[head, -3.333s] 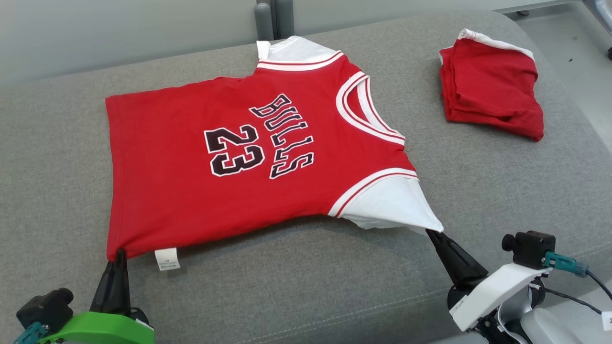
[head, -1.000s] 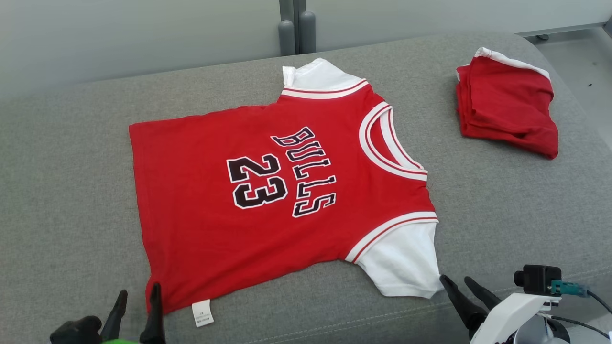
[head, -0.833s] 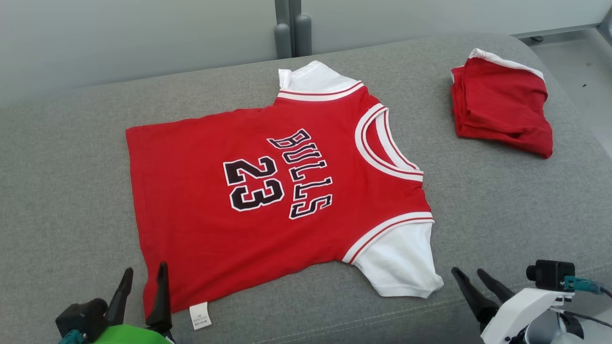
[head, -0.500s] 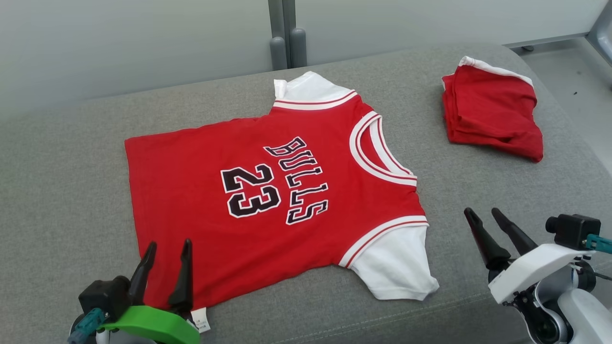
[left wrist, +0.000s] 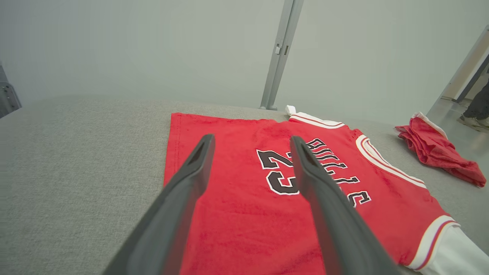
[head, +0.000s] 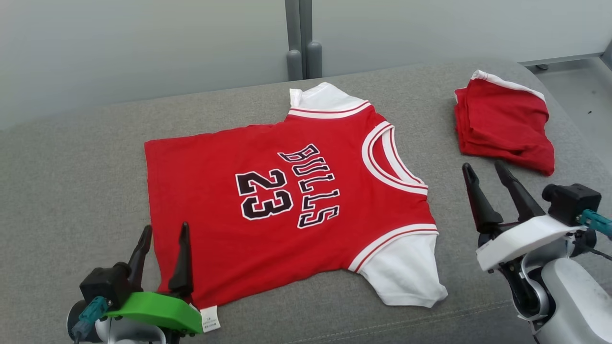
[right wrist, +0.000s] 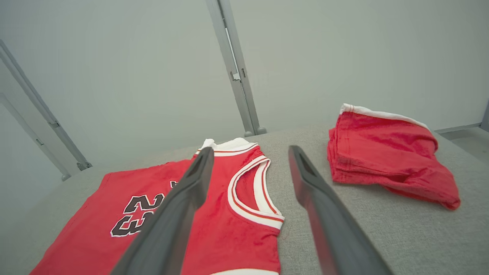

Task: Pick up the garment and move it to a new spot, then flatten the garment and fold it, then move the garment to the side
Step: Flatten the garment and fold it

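The garment (head: 287, 205) is a red jersey with white sleeves and black "BULLS 23" lettering, lying flat on the grey cushion (head: 71, 181), collar to the right. In the left wrist view the garment (left wrist: 244, 206) fills the foreground, and the right wrist view has the garment (right wrist: 225, 214) at lower left. My left gripper (head: 164, 231) hovers open over its near-left hem corner, holding nothing. My right gripper (head: 484, 169) is open and raised above bare cushion, right of the collar. The left gripper (left wrist: 252, 141) and right gripper (right wrist: 249, 151) both show spread fingers with nothing between them.
A folded red garment with white trim (head: 504, 128) lies at the cushion's back right, also the folded red garment (right wrist: 389, 152) in the right wrist view. Grey panels and a post (head: 299, 38) stand behind. A person's foot (left wrist: 473, 114) is on the floor far right.
Both grippers let go of the garment's near corners, opened and lifted; the right one rose toward the collar side. The head camera shifted. The garment stays flat.
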### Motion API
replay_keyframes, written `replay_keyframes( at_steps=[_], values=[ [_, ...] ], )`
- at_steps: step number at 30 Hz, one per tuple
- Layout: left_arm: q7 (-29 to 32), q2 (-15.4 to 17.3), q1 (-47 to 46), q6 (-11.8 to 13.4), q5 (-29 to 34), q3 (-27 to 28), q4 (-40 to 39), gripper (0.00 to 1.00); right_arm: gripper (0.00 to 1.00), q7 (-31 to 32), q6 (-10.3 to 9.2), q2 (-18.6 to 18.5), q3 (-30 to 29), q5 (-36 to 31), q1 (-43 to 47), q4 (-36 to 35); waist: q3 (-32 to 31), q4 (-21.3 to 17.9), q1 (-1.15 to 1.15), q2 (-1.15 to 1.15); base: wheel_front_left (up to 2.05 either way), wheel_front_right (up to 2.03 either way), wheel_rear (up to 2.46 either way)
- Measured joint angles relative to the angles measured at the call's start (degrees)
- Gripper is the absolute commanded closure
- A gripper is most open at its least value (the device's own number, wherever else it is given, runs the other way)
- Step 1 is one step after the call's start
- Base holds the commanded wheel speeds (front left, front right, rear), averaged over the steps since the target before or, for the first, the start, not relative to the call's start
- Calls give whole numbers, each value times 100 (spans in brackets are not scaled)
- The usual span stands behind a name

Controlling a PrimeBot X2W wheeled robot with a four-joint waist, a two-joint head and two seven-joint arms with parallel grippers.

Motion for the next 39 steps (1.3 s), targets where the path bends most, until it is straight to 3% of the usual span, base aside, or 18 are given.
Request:
replay_keyframes(
  at_steps=[8,15,39],
  values=[
    [-47,-27,3,249,59,98,-37,0,0,-68,-179,181,270,-410,-65,-76,-37,109,0,0,0,0,0],
    [-51,-30,104,308,49,131,-56,0,0,-118,-323,270,350,-474,-23,-49,-48,157,0,0,0,0,0],
    [-68,-36,377,448,75,79,-148,0,0,-169,-420,380,379,-613,73,85,-101,196,0,0,0,0,0]
  ],
)
